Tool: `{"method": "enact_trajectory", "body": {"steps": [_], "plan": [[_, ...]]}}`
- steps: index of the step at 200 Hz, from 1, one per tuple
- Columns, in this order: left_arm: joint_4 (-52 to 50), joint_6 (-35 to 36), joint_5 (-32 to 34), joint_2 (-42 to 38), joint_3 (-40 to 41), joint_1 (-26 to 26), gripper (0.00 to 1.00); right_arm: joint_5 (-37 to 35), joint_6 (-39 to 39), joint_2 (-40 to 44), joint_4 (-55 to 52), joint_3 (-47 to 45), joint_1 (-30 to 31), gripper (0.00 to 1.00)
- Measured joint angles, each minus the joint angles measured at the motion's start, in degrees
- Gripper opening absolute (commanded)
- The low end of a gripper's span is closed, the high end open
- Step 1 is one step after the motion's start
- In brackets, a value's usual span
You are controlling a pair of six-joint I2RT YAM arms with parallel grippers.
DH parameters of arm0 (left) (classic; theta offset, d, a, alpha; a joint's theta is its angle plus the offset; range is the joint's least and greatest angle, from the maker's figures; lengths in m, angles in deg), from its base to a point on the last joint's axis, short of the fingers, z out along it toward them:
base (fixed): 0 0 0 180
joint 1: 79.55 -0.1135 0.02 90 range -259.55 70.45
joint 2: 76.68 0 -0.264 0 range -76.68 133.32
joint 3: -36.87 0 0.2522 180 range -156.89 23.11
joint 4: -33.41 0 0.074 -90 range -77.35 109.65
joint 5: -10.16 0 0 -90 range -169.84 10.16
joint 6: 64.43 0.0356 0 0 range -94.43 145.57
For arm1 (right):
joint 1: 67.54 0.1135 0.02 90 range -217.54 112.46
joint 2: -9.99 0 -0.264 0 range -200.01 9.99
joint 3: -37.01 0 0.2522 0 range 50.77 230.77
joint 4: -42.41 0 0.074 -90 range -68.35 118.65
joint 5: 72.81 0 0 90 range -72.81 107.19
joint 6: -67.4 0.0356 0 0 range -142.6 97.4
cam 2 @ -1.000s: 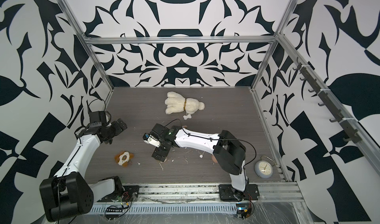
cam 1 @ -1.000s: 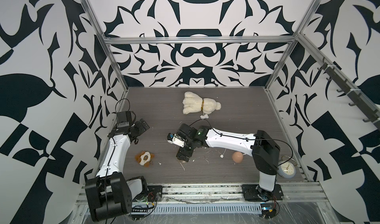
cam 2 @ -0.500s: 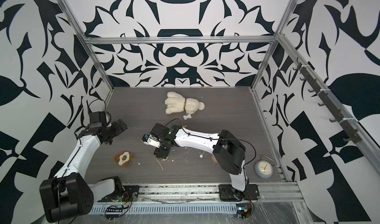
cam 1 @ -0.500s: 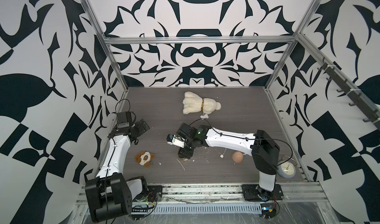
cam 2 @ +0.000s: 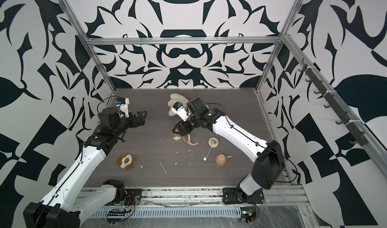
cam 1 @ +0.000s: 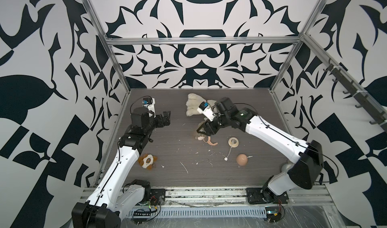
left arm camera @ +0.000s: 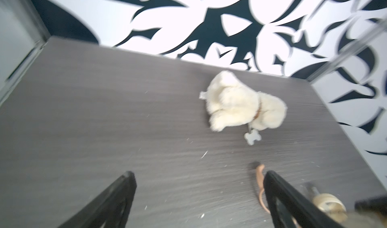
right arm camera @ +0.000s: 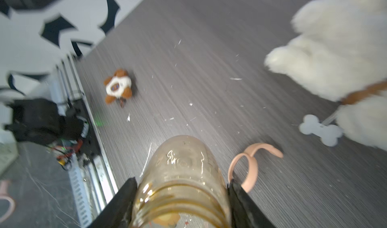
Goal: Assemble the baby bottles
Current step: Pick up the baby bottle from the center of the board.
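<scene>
My right gripper is shut on the clear amber bottle, clamping its threaded neck with the base pointing away from the wrist. In both top views this gripper hangs over mid-floor in front of the plush dog. The peach-pink handle ring lies right beside it. Further right lie the cream nipple collar with its straw tube, then the peach-pink dome cap. My left gripper is open and holds nothing, off to the left.
A cream plush dog with a bone tag lies at the back centre. A small orange-white toy sits front left by my left arm. Patterned walls enclose three sides. White scraps litter the floor.
My right gripper has closed on the bottle and moved it up and back towards the dog, uncovering the handle ring. My left gripper has moved in towards the centre, still open.
</scene>
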Motion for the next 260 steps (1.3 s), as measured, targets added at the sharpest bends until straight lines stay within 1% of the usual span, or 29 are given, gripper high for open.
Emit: {"method": "enact_trajectory", "body": {"steps": [23,38,52,66,73,89,104,124,144,165,186,230,260], "plan": [[1.09,4.68,-9.09,-0.44,0.07,0.48,0.99,6.45,4.15,1.79,2.01,-0.96,-4.79,0.46],[0.98,7.89,-15.26,-3.23,0.24,1.33,0.99,10.14,6.36,1.6,3.34,-1.01,-6.78,0.46],[0.09,10.45,-21.22,-6.21,-0.31,2.49,0.99,13.62,7.91,1.38,4.42,-0.98,-7.34,0.46],[-3.15,13.09,-25.11,-7.76,-3.06,5.22,0.99,17.57,9.35,1.33,5.9,-0.98,-7.37,0.46],[-4.79,14.64,-25.99,-8.28,-4.79,7.67,0.99,19.37,9.79,1.33,6.62,-0.96,-7.37,0.46],[-7.93,17.57,-25.79,-9.86,-7.15,13.38,0.99,23.89,10.56,1.33,8.2,-0.79,-7.39,0.45],[-11.34,20.09,-25.16,-11.28,-8.22,17.44,0.99,27.47,10.91,1.33,9.2,-0.52,-7.45,0.45],[-15.56,23.12,-23.5,-11.52,-9.01,21.14,0.99,31.65,11.04,1.03,9.51,0.79,-7.78,0.45],[-17.33,24.92,-20.85,-10.64,-8.83,24.0,0.99,34.73,12.13,0.68,10.95,1.92,-8.13,0.42],[-17.03,25.7,-18.45,-9.77,-8.17,25.2,0.99,36.72,14.86,0.68,13.79,1.92,-8.13,0.42],[-13.94,25.75,-15.06,-9.2,-6.67,25.68,0.99,37.79,16.87,0.68,15.82,1.92,-8.22,0.41],[-7.28,25.81,-8.41,-5.73,-4.63,27.17,0.99,38.14,16.83,0.68,15.28,1.92,-8.22,0.39],[-4.44,25.79,-7.23,-4.0,-4.57,27.45,0.99,38.05,16.7,0.68,14.97,1.92,-8.24,0.36]]}}
